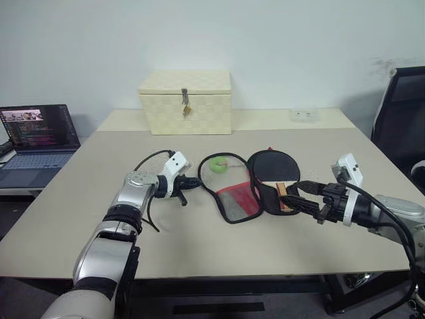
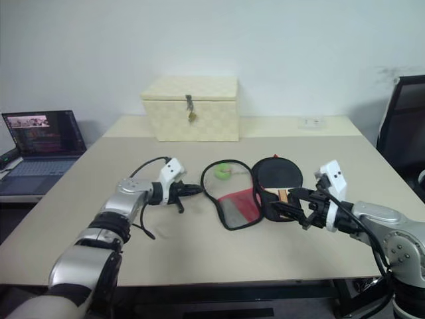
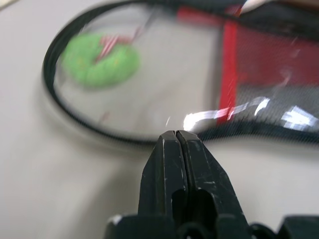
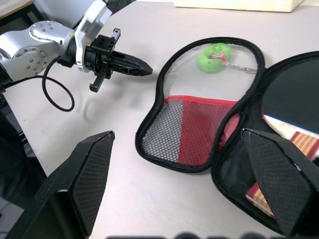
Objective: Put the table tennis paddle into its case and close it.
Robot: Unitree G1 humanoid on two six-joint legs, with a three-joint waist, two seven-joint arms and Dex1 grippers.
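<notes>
The case (image 1: 236, 199) lies unzipped and spread flat in the middle of the table, its mesh pocket and red panel on the left half. A green tag (image 1: 218, 165) rests inside the left half's round end. The table tennis paddle (image 1: 273, 166) lies in the right half with its black face up and its striped handle (image 4: 299, 144) toward me. My left gripper (image 1: 197, 181) is shut on nothing, its tip just short of the case's left rim. My right gripper (image 1: 300, 197) stands open at the case's handle end, holding nothing.
A cream woven box (image 1: 186, 101) with a metal latch stands at the back of the table. An open laptop (image 1: 36, 139) sits on a lower surface at the far left. A black chair (image 1: 405, 119) stands at the right. A small white object (image 1: 304, 114) lies at the back right.
</notes>
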